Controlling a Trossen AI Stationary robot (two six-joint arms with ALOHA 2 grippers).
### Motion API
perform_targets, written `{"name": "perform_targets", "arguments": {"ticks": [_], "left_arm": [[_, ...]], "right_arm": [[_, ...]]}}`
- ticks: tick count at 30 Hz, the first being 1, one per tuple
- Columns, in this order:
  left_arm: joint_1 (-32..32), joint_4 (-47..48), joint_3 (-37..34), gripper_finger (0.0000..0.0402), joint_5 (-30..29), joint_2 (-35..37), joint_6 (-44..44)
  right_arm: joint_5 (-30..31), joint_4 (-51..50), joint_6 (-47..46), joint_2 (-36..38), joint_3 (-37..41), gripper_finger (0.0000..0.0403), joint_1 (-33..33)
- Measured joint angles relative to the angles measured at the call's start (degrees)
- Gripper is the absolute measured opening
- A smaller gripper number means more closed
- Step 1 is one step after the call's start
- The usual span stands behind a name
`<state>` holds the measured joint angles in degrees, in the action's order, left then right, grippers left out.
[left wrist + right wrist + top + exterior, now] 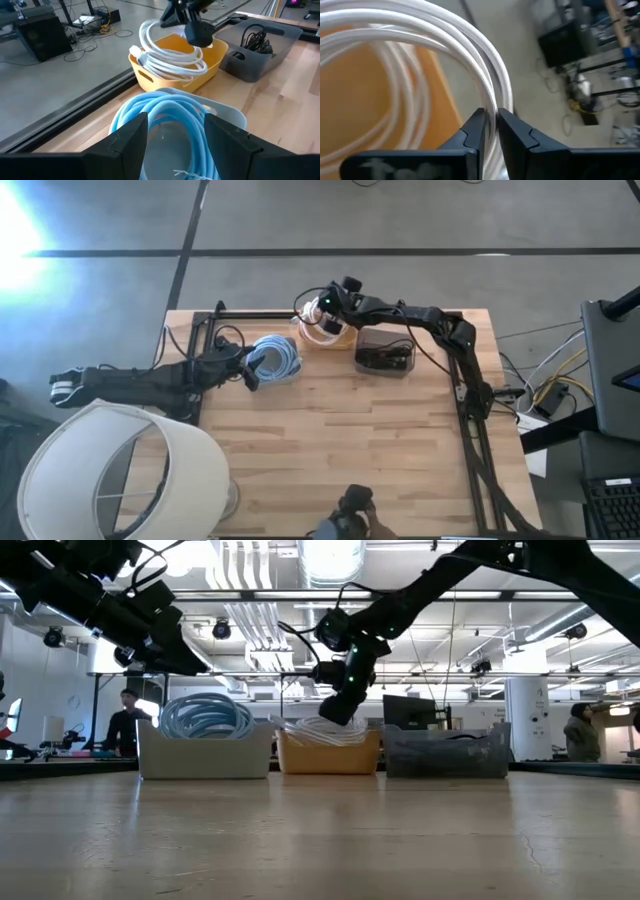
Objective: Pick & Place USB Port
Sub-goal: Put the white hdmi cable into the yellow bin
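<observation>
The table (330, 450) is light wood made of narrow planks, with a smooth matt surface and visible grain. Three small bins sit on it, all smooth plastic: a white bin (205, 754), a yellow-orange bin (210, 57) with a slight sheen, and a grey bin (280, 42) that looks matt. The white cable (470, 45) coiled in the yellow-orange bin has a glossy, smooth plastic jacket. The light blue cable (170, 112) in the white bin is also smooth and shiny. The black cable (252, 35) in the grey bin looks dull. The right gripper (489, 127) has matt black plastic fingers, as does the left gripper (175, 137). The table's edge frame (470, 430) is dark metal.
</observation>
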<state>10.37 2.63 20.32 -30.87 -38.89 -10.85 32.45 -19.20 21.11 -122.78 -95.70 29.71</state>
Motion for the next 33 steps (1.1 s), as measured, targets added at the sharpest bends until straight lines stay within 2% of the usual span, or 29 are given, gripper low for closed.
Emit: {"name": "perform_targets", "arguments": {"ticks": [6,13,18,23,28,33], "left_arm": [[0.00,0.02,0.00,0.0199,0.41,0.00,-0.25],[0.00,0.13,-0.02,0.0199,1.39,0.00,-0.33],[0.00,0.15,-0.56,0.0199,1.66,0.00,-1.26],[0.00,0.84,-1.92,0.0199,1.79,0.00,-3.29],[0.00,0.91,-3.11,0.0199,2.95,0.00,-5.18],[0.00,0.90,-3.82,0.0199,3.41,0.00,-5.81]], "right_arm": [[-5.90,-5.01,-2.04,-0.72,-3.50,0.0084,-0.71],[-13.07,-8.57,-3.11,1.32,-4.09,0.0116,-2.09],[-17.43,-16.10,-3.16,3.11,-4.06,0.0115,-3.25],[-32.05,-21.32,-2.69,4.29,-3.82,0.0101,-4.07],[-33.45,-21.28,1.28,4.30,-3.00,0.0101,-4.52],[-41.87,-21.59,1.99,4.28,-1.74,0.0109,-4.89]]}}
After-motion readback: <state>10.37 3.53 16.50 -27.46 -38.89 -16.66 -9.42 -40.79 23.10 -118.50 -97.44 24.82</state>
